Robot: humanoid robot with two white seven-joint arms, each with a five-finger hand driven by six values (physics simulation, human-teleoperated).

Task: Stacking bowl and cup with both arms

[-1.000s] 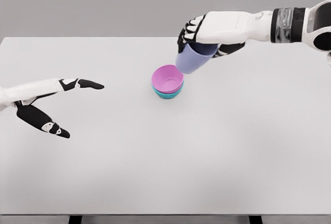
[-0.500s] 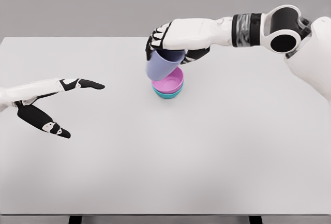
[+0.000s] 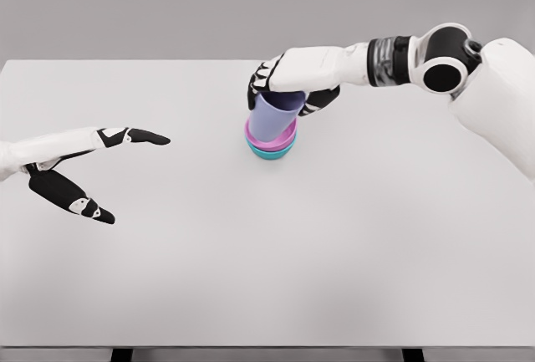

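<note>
One lavender cup (image 3: 274, 116), apparently inside stacked bowls (image 3: 272, 145), gripped by right hand (image 3: 294, 78).

right robot hand (image 3: 292, 78) moved left, lavender cup (image 3: 276, 115) lowered into pink bowl (image 3: 272, 138)

cup (image 3: 276, 116) in upper bowl (image 3: 272, 139) | upper bowl nested in lower bowl (image 3: 272, 153) | stack mid-table (image 3: 334, 253)

From my station I see a pale grey table (image 3: 267, 278) that fills most of the head view, its far edge running straight across from left to right. Behind it stands a plain grey wall (image 3: 167, 2). Along the near edge, two dark legs (image 3: 122, 354) show just below the tabletop.
</note>
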